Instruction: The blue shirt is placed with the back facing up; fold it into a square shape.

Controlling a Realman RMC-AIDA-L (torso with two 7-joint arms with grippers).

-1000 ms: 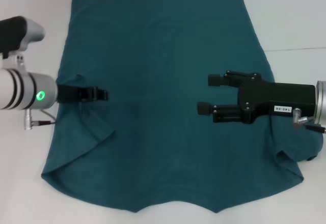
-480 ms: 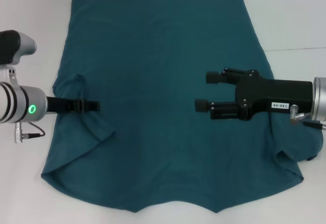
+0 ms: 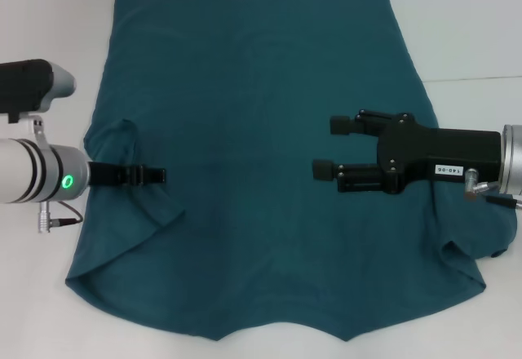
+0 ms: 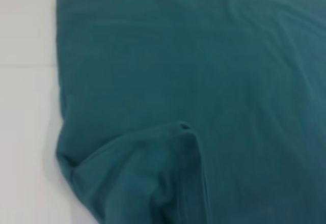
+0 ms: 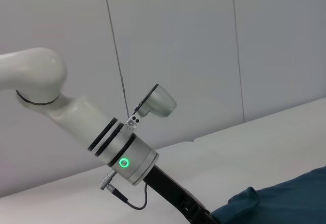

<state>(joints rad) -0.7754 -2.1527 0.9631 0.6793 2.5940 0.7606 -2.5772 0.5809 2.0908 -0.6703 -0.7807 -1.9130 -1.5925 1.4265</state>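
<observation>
The blue shirt is soft matt cloth, lying on a smooth white table.

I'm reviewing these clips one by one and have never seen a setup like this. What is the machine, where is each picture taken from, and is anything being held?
This is a two-armed robot facing a white table. The wide picture comes from a camera on its head, looking down. The other two come from cameras on its wrists.

Spread on the table is the blue shirt, plain side up. Its sleeve on the robot's left is folded inward onto the body, and the left wrist view shows that sleeve close up.

The left gripper reaches in over that sleeve. It looks narrow, but I cannot tell whether it is open or shut. The right gripper hangs over the shirt's right half with its black fingers apart, holding nothing.

The right wrist view looks across the table at the left arm, with a corner of the shirt showing.
</observation>
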